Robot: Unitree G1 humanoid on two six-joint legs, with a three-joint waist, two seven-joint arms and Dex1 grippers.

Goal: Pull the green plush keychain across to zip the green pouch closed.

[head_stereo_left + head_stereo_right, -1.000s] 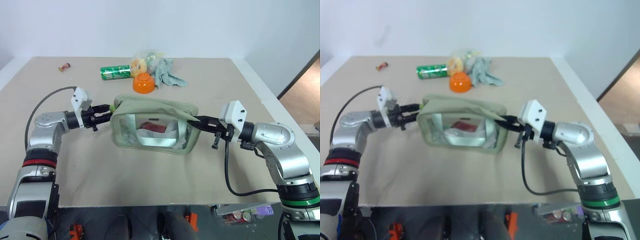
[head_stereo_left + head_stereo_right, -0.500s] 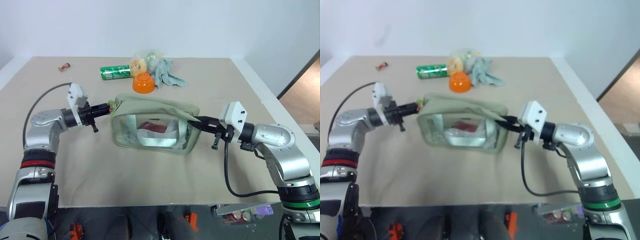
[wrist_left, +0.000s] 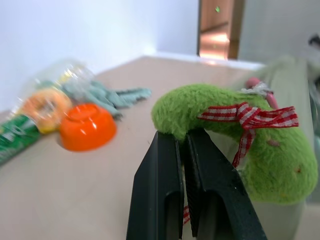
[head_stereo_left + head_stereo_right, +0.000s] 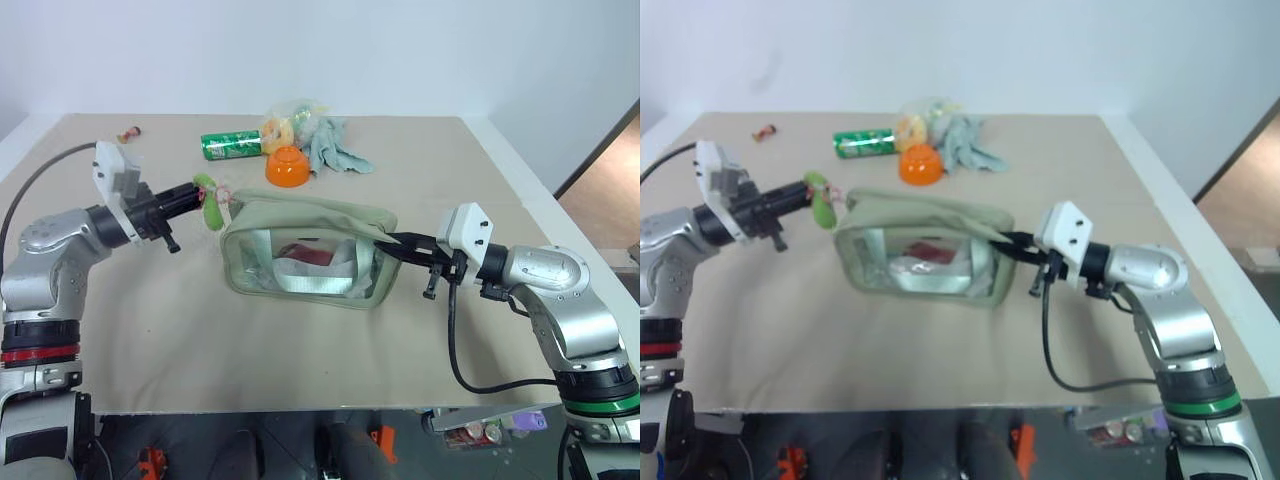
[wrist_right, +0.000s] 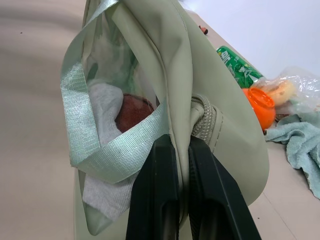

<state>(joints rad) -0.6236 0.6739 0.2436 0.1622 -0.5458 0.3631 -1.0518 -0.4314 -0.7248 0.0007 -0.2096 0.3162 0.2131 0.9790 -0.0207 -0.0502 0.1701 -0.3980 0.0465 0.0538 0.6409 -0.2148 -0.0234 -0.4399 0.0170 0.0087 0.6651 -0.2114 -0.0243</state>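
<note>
Since the earlier frame, the left tool (image 4: pixel 198 197) is being raised and drawn back from the green pouch (image 4: pixel 305 250), and the green plush keychain (image 4: pixel 210 201) is being carried up with it, off the pouch's left end. The keychain is being held clamped between the left tool's narrowed fingers (image 3: pixel 167 175); a red-and-white checked ribbon is tied around the plush, seen in the left wrist view. The right tool (image 4: pixel 405 243) is being kept pinched on the fabric at the pouch's right end, by the zip's end. The pouch is resting on the desk (image 4: pixel 300 340) between the two tools, with something red showing through its clear panel.

For the step in hand, judged from these views, the keychain is best pulled steadily upward and back to the left, away from the pouch, while the right end is being held taut so the fabric is not bunched. The soft plush may be slipping if tugged sharply.

Behind the pouch, a green can (image 4: pixel 231 144), an orange bowl (image 4: pixel 286 165) and a grey-green cloth (image 4: pixel 335 147) are lying. Writing on the can is too small to be read.
</note>
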